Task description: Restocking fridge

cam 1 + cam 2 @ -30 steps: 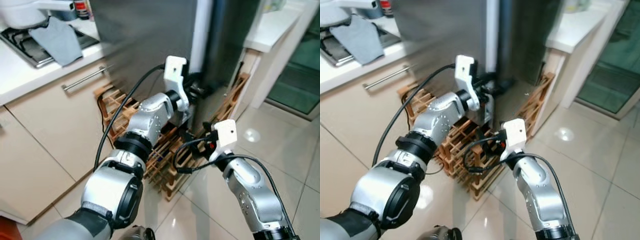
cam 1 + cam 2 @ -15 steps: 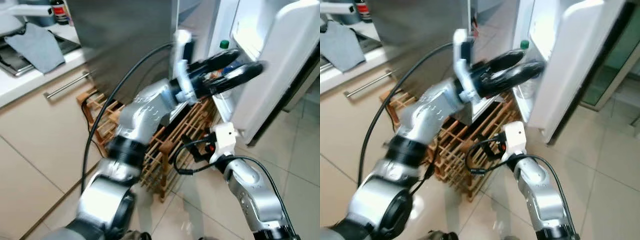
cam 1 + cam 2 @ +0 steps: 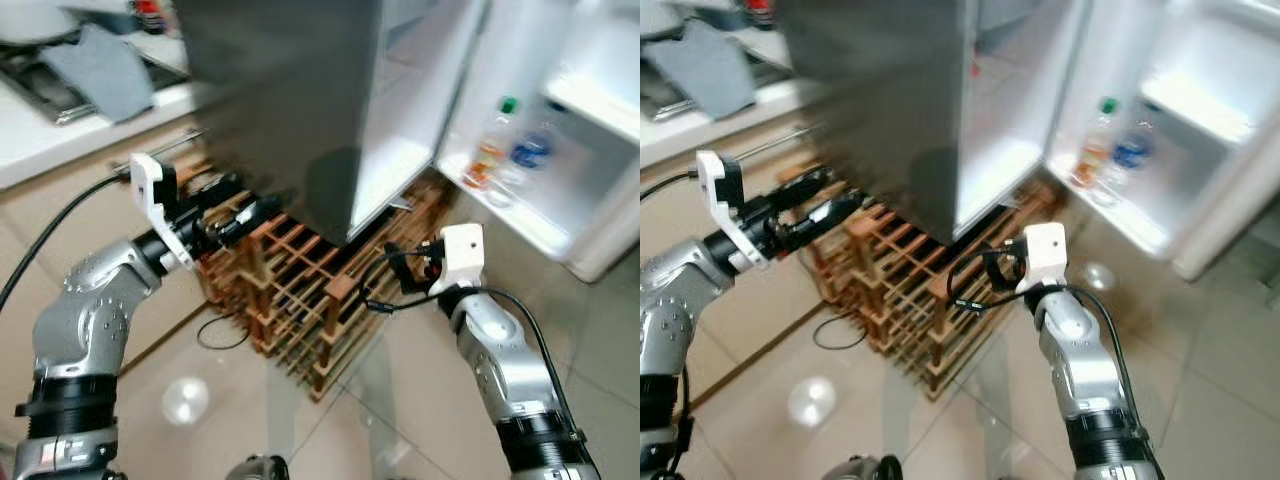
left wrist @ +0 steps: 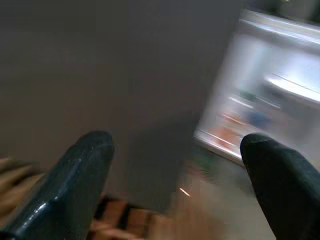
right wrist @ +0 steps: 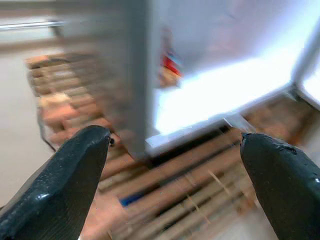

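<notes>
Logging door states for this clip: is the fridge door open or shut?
Open. The fridge door stands swung wide, showing bottles on its shelf and the lit white interior.

A wooden wine rack (image 3: 300, 300) is sitting on the glossy tiled floor (image 3: 600, 330), tucked low against the beige cabinet front (image 3: 60, 220). A black cable (image 3: 222, 335) is lying in a loop on the tiles just beside the rack. Above the cabinets a white table (image 3: 60, 150) is carrying a hob (image 3: 30, 85), and a grey cloth (image 3: 100, 75) is draping over the hob's edge. A metal drawer handle (image 3: 790, 140) is showing on the cabinet, blurred.
</notes>
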`<state>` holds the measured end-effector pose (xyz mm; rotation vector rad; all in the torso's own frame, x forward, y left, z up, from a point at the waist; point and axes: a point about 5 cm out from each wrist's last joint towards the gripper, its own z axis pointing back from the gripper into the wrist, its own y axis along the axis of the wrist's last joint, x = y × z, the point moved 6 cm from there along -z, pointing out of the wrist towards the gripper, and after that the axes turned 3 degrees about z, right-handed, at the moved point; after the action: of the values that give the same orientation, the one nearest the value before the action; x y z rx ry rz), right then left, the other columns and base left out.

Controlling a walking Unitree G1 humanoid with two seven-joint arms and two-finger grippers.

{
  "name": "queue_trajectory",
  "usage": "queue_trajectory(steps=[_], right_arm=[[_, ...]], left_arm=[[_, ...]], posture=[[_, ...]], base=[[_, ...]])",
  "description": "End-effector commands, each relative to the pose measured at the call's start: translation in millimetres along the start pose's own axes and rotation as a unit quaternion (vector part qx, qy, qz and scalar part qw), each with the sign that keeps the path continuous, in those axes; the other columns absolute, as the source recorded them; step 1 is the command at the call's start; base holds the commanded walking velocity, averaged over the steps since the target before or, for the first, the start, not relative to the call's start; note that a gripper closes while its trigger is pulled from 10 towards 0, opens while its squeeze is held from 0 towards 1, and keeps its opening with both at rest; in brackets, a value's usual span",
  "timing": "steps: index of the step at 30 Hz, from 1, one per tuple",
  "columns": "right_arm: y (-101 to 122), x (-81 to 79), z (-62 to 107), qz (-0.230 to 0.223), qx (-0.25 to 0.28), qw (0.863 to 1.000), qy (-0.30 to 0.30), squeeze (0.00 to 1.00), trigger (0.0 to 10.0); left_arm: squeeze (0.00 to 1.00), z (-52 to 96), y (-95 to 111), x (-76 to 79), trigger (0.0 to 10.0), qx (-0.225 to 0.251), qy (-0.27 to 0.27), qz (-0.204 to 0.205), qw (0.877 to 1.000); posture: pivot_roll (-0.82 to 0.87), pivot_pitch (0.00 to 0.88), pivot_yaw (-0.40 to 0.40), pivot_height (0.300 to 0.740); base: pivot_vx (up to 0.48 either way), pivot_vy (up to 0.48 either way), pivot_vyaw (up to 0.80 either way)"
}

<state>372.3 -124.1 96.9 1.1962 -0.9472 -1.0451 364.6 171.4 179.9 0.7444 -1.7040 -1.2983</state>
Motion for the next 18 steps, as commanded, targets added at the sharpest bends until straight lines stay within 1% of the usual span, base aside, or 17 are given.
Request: queue_trajectory(steps=[1, 2, 3, 4, 5, 6, 7, 8, 9, 10, 11, 12, 13, 14, 15, 17, 18], right_arm=[[7.7, -5.3, -6.0, 0.004, 0.018, 1.0, 0.009, 0.0, 10.0], [7.7, -5.3, -6.0, 0.004, 0.018, 1.0, 0.009, 0.0, 10.0], [8.6, -9.8, -10.3, -0.003, 0.021, 1.0, 0.015, 0.0, 10.0], [8.6, -9.8, -10.3, -0.003, 0.021, 1.0, 0.015, 0.0, 10.0], [9.7, -12.6, -13.8, -0.018, 0.024, 0.999, 0.014, 0.0, 10.0], [9.7, -12.6, -13.8, -0.018, 0.024, 0.999, 0.014, 0.0, 10.0], [12.8, -13.6, -16.3, -0.032, 0.032, 0.999, 0.01, 0.0, 10.0], [12.8, -13.6, -16.3, -0.032, 0.032, 0.999, 0.01, 0.0, 10.0], [15.3, -11.3, -16.9, -0.042, 0.04, 0.998, 0.002, 0.0, 10.0], [15.5, -5.1, -15.7, -0.048, 0.044, 0.998, -0.01, 0.0, 10.0], [15.5, -5.1, -15.7, -0.048, 0.044, 0.998, -0.01, 0.0, 10.0], [15.8, 2.5, -14.6, -0.051, 0.048, 0.997, -0.023, 0.0, 10.0], [15.8, 2.5, -14.6, -0.051, 0.048, 0.997, -0.023, 0.0, 10.0], [16.5, 8.1, -13.8, -0.051, 0.052, 0.997, -0.031, 0.0, 10.0], [16.5, 8.1, -13.8, -0.051, 0.052, 0.997, -0.031, 0.0, 10.0], [17.8, 11.6, -14.0, -0.05, 0.056, 0.997, -0.036, 0.0, 10.0], [22.6, 12.7, -16.8, -0.054, 0.069, 0.995, -0.038, 0.0, 10.0]], left_arm=[[0.0, -8.6, -7.5, -12.0, 10.0, 0.017, 0.105, -0.006, 0.994], [0.0, -8.6, -7.5, -12.0, 10.0, 0.017, 0.105, -0.006, 0.994], [0.0, -11.8, -18.6, -2.3, 10.0, 0.019, 0.118, 0.009, 0.993], [0.0, -11.8, -18.6, -2.3, 10.0, 0.019, 0.118, 0.009, 0.993], [0.0, -13.4, -35.1, 6.4, 10.0, -0.001, 0.131, -0.006, 0.991], [0.0, -13.4, -35.1, 6.4, 10.0, -0.001, 0.131, -0.006, 0.991], [0.0, -13.1, -47.4, 12.2, 10.0, -0.016, 0.142, -0.028, 0.989], [0.0, -13.1, -47.4, 12.2, 10.0, -0.016, 0.142, -0.028, 0.989], [0.0, -12.9, -57.1, 14.9, 10.0, -0.029, 0.157, -0.049, 0.986], [0.0, -14.0, -58.2, 12.6, 10.0, -0.027, 0.176, -0.061, 0.982], [0.0, -14.0, -58.2, 12.6, 10.0, -0.027, 0.176, -0.061, 0.982], [0.0, -16.1, -55.1, 10.3, 10.0, -0.019, 0.193, -0.067, 0.979], [0.0, -16.1, -55.1, 10.3, 10.0, -0.019, 0.193, -0.067, 0.979], [0.0, -17.8, -47.1, 5.6, 10.0, -0.005, 0.208, -0.087, 0.974], [0.0, -17.8, -47.1, 5.6, 10.0, -0.005, 0.208, -0.087, 0.974], [0.0, -18.7, -40.1, 1.4, 10.0, 0.007, 0.222, -0.102, 0.97], [0.0, -16.6, -29.9, -9.6, 10.0, 0.02, 0.25, -0.127, 0.96]], posture=[[0.05, 0.0, -0.041, 0.74], [0.05, 0.0, -0.041, 0.74], [0.07, 0.0, -0.044, 0.74], [0.07, 0.0, -0.044, 0.74], [0.06, 0.0, -0.046, 0.74], [0.06, 0.0, -0.046, 0.74], [0.06, 0.0, -0.047, 0.74], [0.06, 0.0, -0.047, 0.74], [0.05, 0.0, -0.049, 0.74], [0.05, 0.0, -0.05, 0.74], [0.05, 0.0, -0.05, 0.74], [0.05, 0.0, -0.052, 0.74], [0.05, 0.0, -0.052, 0.74], [0.04, 0.0, -0.052, 0.74], [0.04, 0.0, -0.052, 0.74], [0.04, 0.0, -0.049, 0.74], [0.05, 0.0, -0.047, 0.74]], base=[[0.0, 0.0, 0.55], [0.0, 0.0, 0.55], [0.0, 0.0, 0.54], [0.0, 0.0, 0.54], [0.0, 0.0, 0.54], [0.0, 0.0, 0.54], [0.0, 0.0, 0.53], [0.0, 0.0, 0.53], [0.0, 0.0, 0.53], [0.0, 0.0, 0.54], [0.0, 0.0, 0.54], [0.0, 0.0, 0.54], [0.0, 0.0, 0.54], [0.0, 0.0, 0.53], [0.0, 0.0, 0.53], [0.0, 0.0, 0.54], [0.0, 0.0, 0.53]])
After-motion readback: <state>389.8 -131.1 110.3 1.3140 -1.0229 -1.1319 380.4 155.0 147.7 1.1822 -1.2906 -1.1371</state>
